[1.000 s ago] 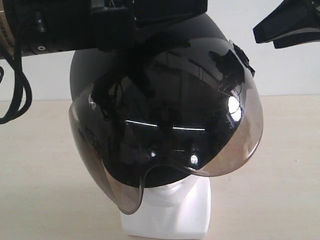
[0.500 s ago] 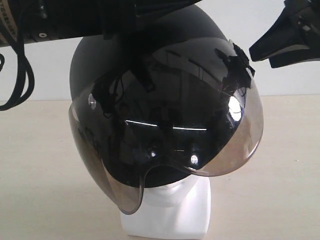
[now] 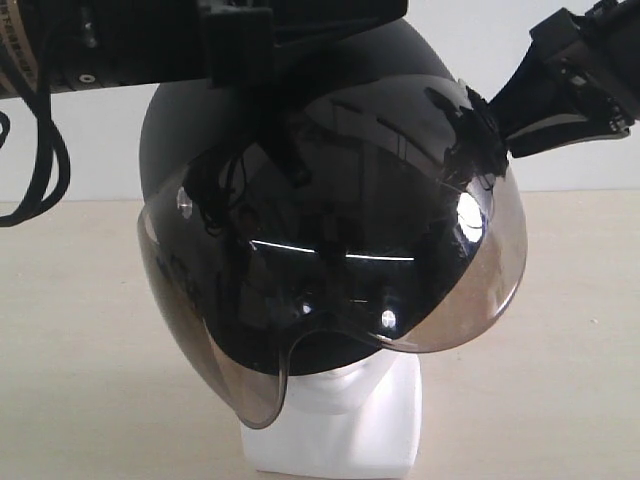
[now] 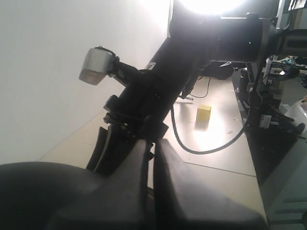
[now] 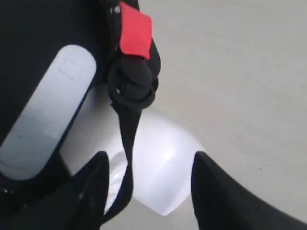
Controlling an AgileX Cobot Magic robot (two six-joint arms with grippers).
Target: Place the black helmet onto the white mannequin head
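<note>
Matte black rounded helmet (image 3: 330,190) with smoky visor sits over white foam mannequin head (image 3: 350,430). I read my left gripper (image 4: 153,146) as pinched narrow and my right gripper (image 5: 151,160) as spread wide beside the helmet.

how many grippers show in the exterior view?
2. The left gripper over the top of the black helmet; the right gripper beside the helmet's upper edge, view's right.

left claw (image 4: 153,147): fingers together; right claw (image 5: 150,161): fingers spread apart

Plain white wall (image 3: 90,150), pale beige tabletop (image 3: 70,380), bright light glare (image 4: 206,4), small yellow block (image 4: 204,113)
</note>
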